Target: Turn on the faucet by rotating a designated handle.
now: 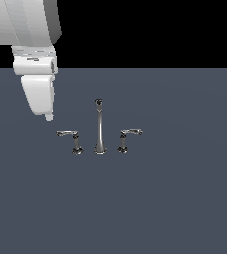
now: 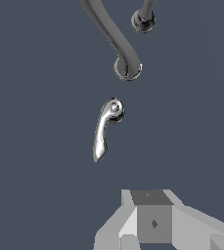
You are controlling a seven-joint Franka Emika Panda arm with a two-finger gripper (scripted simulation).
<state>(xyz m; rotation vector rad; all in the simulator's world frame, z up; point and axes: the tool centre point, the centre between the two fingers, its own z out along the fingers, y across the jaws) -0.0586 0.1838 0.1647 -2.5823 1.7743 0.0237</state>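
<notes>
One hand [image 2: 155,222] of mine shows only its grey body; I cannot tell how its fingers stand. Apart from it lies the handle [image 2: 103,128], beside the faucet [image 1: 99,127] spout's base, its twin handle [image 1: 127,138] across the spout.

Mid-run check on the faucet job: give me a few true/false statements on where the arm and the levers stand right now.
1. The gripper is touching the handle. False: it sits apart from it.
2. The spout stands between two levers. True.
3. The twin lever points toward the exterior view's left. False: toward its right.
4. The spout is taller than both levers. True.
5. The handle lies flat, fallen over. False: it stands on its post.
</notes>
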